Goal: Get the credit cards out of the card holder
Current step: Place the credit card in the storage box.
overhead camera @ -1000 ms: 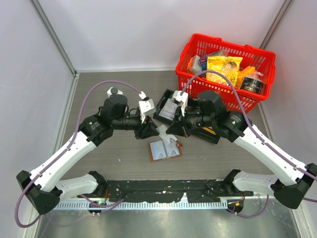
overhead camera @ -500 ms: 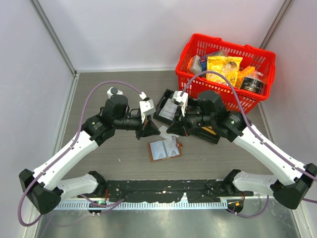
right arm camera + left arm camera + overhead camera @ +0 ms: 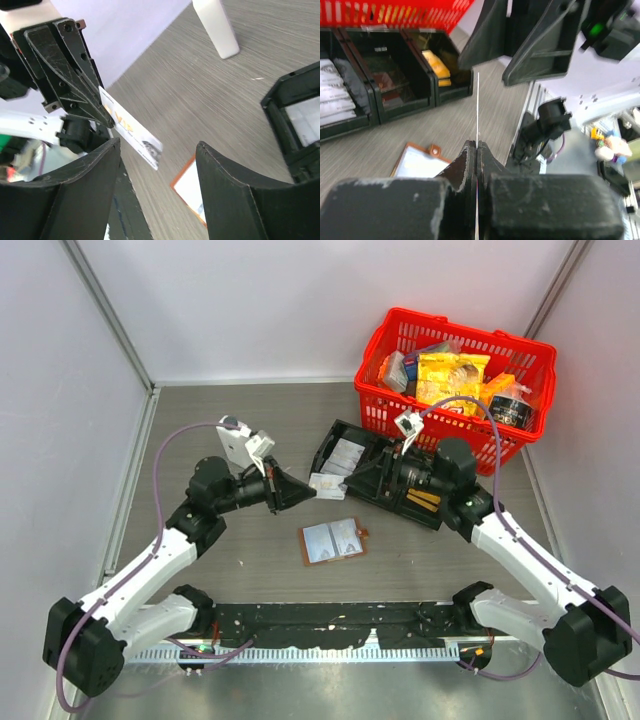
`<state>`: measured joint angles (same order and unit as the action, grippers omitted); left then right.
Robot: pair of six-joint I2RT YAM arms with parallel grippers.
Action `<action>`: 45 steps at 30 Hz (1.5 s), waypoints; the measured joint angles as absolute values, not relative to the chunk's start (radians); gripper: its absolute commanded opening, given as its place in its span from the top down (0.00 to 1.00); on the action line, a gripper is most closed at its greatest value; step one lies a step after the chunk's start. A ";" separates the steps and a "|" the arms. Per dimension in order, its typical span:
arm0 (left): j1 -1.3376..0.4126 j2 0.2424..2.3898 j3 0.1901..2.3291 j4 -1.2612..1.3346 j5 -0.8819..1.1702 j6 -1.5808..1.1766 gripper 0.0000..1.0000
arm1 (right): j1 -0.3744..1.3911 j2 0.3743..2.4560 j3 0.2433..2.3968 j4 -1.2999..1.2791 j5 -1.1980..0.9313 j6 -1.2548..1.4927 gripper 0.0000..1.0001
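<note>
Currently the grey tabletop [image 3: 230,400] is carrying a red basket [image 3: 470,328] at its far right. The basket is holding packets [image 3: 452,375] whose print is too small to read. A black three-compartment tray [image 3: 324,446] is sitting just in front of the basket. The right end effector [image 3: 380,468] is hovering over that tray, jaws standing wide apart and holding nothing. The left end effector [image 3: 305,490] is pinching one credit card [image 3: 327,480] by its end, jaws closed tight on it, in the air left of the tray. The card holder [image 3: 333,539] is lying open and flat on the tabletop, nearer the arm bases, with its pale pockets facing up. In the right wrist view the credit card [image 3: 135,135] is showing gold lettering that appears to read "VIP". Against one second ago, the right end effector is no longer meeting the left one above the card holder. It is now standing back and open, the left one is now carrying the credit card alone, and the card holder is lying where it was.
</note>
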<state>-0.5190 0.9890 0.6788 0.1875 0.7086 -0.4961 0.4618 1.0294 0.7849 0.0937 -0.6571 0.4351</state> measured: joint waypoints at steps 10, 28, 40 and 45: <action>-0.519 0.941 0.570 0.516 0.586 -0.775 1.00 | 0.462 1.063 0.610 0.550 -0.699 0.747 0.37; -0.517 1.003 0.521 0.712 0.566 -0.962 0.54 | 0.461 1.126 0.610 0.761 -0.742 0.873 0.99; -0.510 0.911 0.824 -0.137 -0.202 -0.649 0.07 | 0.463 1.158 0.781 0.297 -0.416 0.702 0.99; -0.488 0.961 0.936 -0.398 -0.514 -0.588 0.04 | 0.463 1.279 0.867 0.150 -0.227 0.687 0.99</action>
